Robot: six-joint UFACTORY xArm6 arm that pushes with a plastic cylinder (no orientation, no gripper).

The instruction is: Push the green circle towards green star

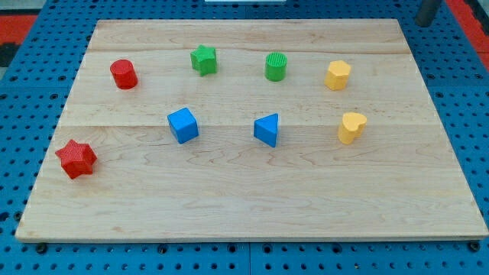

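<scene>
Tip sits off the worktop at view's top right, touching nothing; green circle lies far left of it, green star further left.

A pale wooden board lies flat, and eight small blocks rest on it, all well apart. Take the blue cube as the marker. Up and to its right stands the green star, and further right along that row the green circle, then a yellow block of unclear shape. Up and to the cube's left sits the red cylinder. Level with the cube, to its right, is the blue triangle, and beyond that the yellow heart. Down and far to the cube's left, near the board's edge, lies the red star.
</scene>
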